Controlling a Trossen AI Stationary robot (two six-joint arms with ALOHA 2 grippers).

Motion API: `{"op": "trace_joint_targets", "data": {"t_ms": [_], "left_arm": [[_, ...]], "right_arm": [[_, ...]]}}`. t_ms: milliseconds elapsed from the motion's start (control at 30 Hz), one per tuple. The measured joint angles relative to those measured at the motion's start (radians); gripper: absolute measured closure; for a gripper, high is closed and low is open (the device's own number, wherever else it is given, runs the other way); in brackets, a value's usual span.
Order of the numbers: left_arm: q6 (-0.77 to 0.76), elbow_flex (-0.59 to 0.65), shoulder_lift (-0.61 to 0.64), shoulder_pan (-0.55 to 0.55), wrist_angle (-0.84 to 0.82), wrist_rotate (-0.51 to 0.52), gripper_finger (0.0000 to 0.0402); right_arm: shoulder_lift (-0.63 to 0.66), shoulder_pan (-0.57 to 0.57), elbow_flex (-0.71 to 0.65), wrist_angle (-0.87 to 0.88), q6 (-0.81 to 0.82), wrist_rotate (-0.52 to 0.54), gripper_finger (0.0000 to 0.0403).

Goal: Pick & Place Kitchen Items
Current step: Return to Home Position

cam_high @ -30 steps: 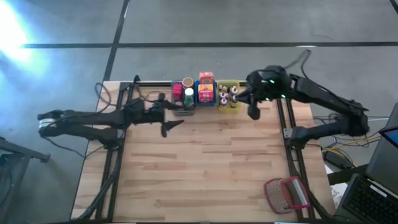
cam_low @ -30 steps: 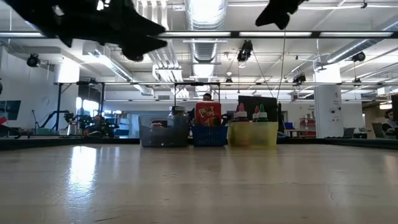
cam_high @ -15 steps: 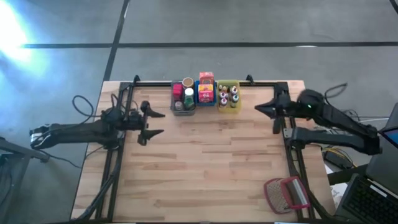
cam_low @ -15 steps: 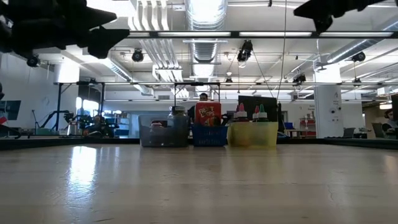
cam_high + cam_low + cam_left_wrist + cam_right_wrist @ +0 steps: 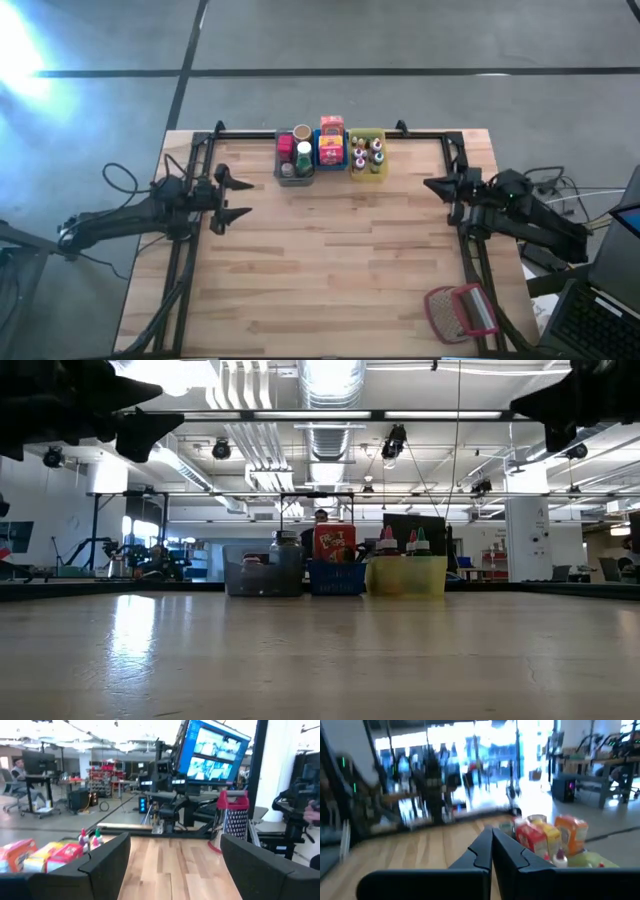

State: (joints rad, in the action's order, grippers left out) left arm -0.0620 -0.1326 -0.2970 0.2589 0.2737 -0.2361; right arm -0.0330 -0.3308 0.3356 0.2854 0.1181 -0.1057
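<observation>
Nearest the front edge of the table [image 5: 330, 270], by the right corner, there's a red-framed mesh thing [image 5: 460, 310] standing upright, well apart from everything else.

Mid-table, both arms are up in the air, out at the sides. The left gripper [image 5: 232, 196] is over the left side with its fingers spread wide and nothing between them. The right gripper [image 5: 430, 185] is over the right side, fingers pressed together on nothing.

All the kitchen items [image 5: 331, 150] are way past both grippers, packed into three bins lined up touching each other at the middle of the far edge:
- grey bin [image 5: 296, 181], closest to the left arm: a brown-lidded jar [image 5: 301, 133], a green bottle [image 5: 304, 152] and something red beside it
- blue bin [image 5: 331, 167], in the middle: orange and red boxes [image 5: 331, 130] standing upright, taller than the bin wall
- yellow bin [image 5: 368, 178], closest to the right arm: a bunch of small bottles [image 5: 365, 152] with coloured caps, standing up, tips poking above the rim in the low view

The red box has printing on its front, but I can't read it.
</observation>
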Motion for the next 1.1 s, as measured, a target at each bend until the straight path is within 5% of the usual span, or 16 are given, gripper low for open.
{"op": "trace_joint_targets", "data": {"t_ms": [133, 233, 833, 1100], "left_arm": [[-0.017, -0.001, 0.048, 0.011, -0.079, 0.041, 0.0085], [-0.017, 0.002, 0.079, 0.015, -0.105, 0.075, 0.0086], [0.015, 0.008, 0.294, 0.019, -0.395, 0.095, 0.0085], [0.027, 0.021, 0.284, 0.021, -0.448, 0.107, 0.0085]], "right_arm": [[0.032, 0.006, -0.092, -0.217, 0.153, 0.045, 0.0394], [0.001, 0.013, -0.145, -0.304, 0.091, 0.018, 0.0394], [0.026, 0.017, -0.292, -0.288, -0.066, 0.026, 0.0394], [-0.004, 0.017, -0.313, -0.270, 0.060, 0.029, 0.0394]]}}
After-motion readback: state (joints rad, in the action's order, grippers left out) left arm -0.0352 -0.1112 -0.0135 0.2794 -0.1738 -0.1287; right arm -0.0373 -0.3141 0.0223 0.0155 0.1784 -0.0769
